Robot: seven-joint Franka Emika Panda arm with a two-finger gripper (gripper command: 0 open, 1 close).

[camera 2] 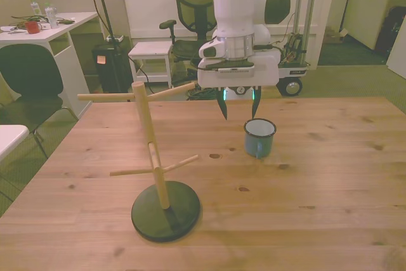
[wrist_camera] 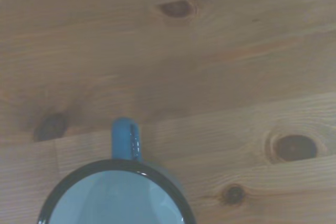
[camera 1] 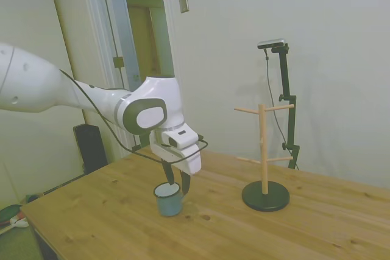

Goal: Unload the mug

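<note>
— Mug?
— The mug [camera 2: 259, 138] stands upright on the tabletop [camera 2: 330, 176], pale inside bare, handle [wrist_camera: 126, 138] clear of my fingers.
— Your hand?
— My hand [camera 2: 238, 110] hangs just above and behind the rim, pointing down, fingers parted, gripping nothing.
— Surroundings?
— Wooden peg stand [camera 2: 158, 163] on a dark round base, well apart toward the front view's left, pegs bare.

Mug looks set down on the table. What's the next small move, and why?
Probably lift the gripper straight up. The small light-blue enamel mug stands upright on the wooden table, off the wooden peg stand, and the dark fingers look open, apart from its rim.
</note>
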